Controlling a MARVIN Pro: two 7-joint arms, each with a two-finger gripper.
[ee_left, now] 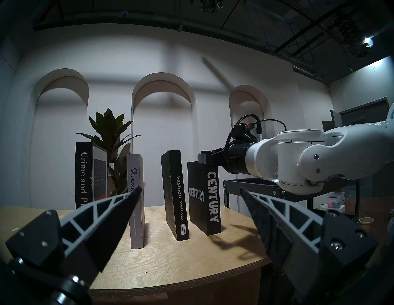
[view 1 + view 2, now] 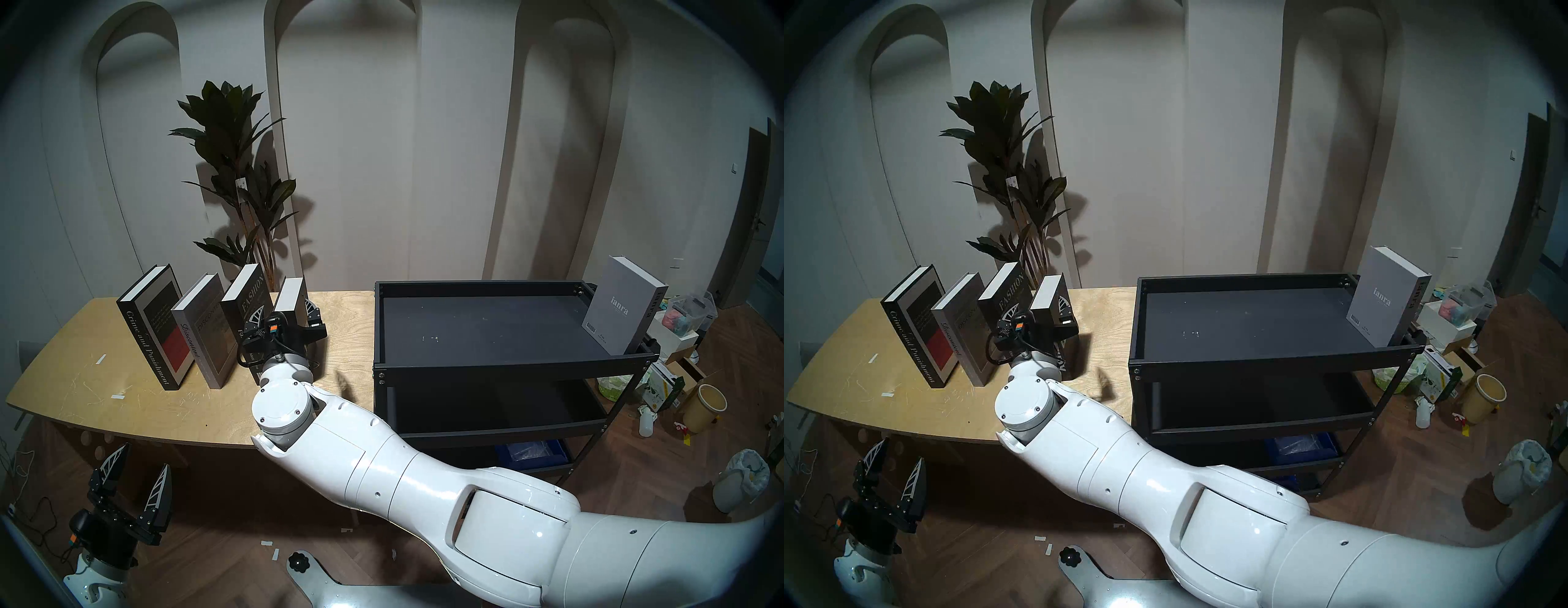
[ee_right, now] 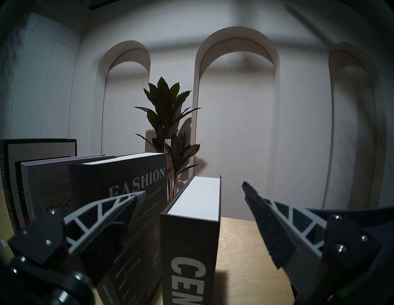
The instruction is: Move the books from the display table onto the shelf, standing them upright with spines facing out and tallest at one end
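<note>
Right gripper open at Century: 1 of 5 books shelved

Right gripper (image 3: 191, 191): jaws spread wide, nothing held; the fingers straddle the top of the Century book (image 3: 195, 215), centre of wrist view, not yet touching as far as can be seen. Judged step: lining up to grasp.

Left gripper (image 2: 135, 479): lower left of head view, off the table edge, jaws wide, empty.

Task status:
- Done: ianra book (image 2: 615, 310), grey, upright at far right end of the shelf (image 2: 488, 369), top tray, upper right of head view. Cover faces the row; spine on its right side.
- Left: 4 vols on the display table (image 2: 85, 382), left-centre of head view, all upright, spaced apart. L to R: Crime and Punishment (image 2: 157, 327), tallest of the four; Discontent (image 2: 203, 331), grey; Fashion (image 2: 246, 305); Century, shortest, partly behind the wrist.
- Est. progress: approx. one fifth.

Containers:
- Shelf top tray: ianra only.
- Middle tier: looks bare, dark.
- Bottom tier: blue bin (image 2: 530, 454), contents unclear.
- Floor at right of frame: clear tub (image 2: 689, 314) w/ coloured items, yellow bucket (image 2: 706, 407); contents n/a.
</note>
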